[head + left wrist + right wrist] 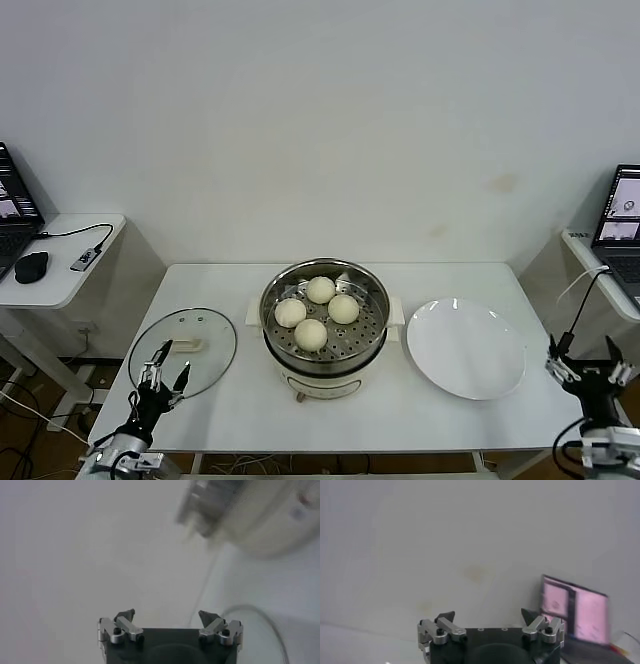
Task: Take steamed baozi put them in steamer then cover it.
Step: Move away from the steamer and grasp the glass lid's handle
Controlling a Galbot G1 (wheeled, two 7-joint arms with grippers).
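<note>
Several off-white baozi (317, 310) sit in the shiny steamer basket (372, 338) on its cream-white pot base, at the table's middle. The clear glass cover (205, 365) with a cream handle lies flat on the table left of the steamer. My left gripper (165, 376) is open and empty, raised at the front left, well above the table; its jaws stand wide in the left wrist view (167, 616). My right gripper (587, 370) is open and empty, raised at the front right beyond the table's edge; it also shows in the right wrist view (489, 615).
An empty white plate (465, 348) lies right of the steamer. Side desks with laptops stand at far left (60, 255) and far right (618, 250); a mouse (31, 266) lies on the left one. A wall rises behind the table.
</note>
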